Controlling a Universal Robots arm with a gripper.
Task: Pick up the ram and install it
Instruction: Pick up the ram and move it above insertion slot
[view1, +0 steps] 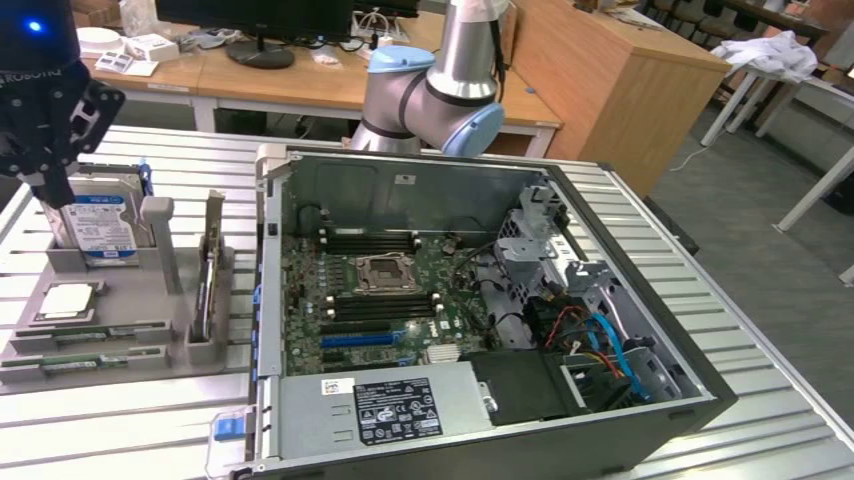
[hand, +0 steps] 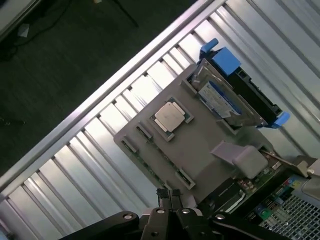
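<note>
The claw (view1: 54, 195) (hand: 170, 196), clenched empty, hovers over the grey tray (view1: 134, 300) beside the hard drive (view1: 100, 225), the ram (view1: 91, 333) lying in the tray's front slots, so descending unopened would probably jab the stick rather than straddle it.

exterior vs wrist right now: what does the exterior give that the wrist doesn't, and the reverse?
Exterior view, not wrist: inside the open computer case, the motherboard with its black memory slots, plus the arm joint behind.
Wrist view, not exterior: the tool tips pressed shut, the dark floor past the table edge, and coloured ports on the case's outside.
Both: the grey holder with hard drive, processor chip and ram on the slatted table. The tool hangs above it, holding nothing.
</note>
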